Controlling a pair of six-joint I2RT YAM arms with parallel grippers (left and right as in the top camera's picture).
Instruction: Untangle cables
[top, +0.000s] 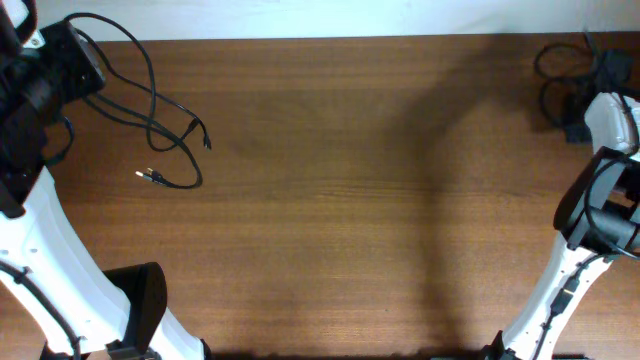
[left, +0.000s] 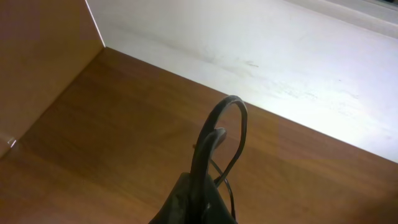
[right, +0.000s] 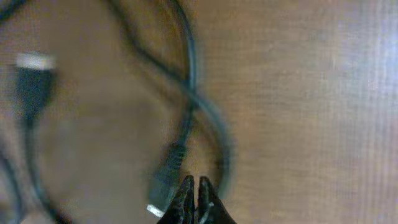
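A thin black cable (top: 152, 112) runs from my left gripper (top: 72, 52) at the far left corner out over the table. Its plug ends hang at the middle left. In the left wrist view my left gripper (left: 199, 190) is shut on a loop of this cable (left: 231, 118). A second bunch of black cables (top: 556, 65) lies at the far right corner, with my right gripper (top: 585, 105) over it. In the right wrist view the right gripper (right: 194, 190) is shut and empty just above blurred cables (right: 189, 74), beside a plug (right: 163, 186). Another plug (right: 30, 78) lies to the left.
The brown wooden table (top: 380, 200) ends at a white far edge (top: 350, 18). The left arm's base (top: 140, 300) stands at the front left and the right arm's base (top: 540, 310) at the front right.
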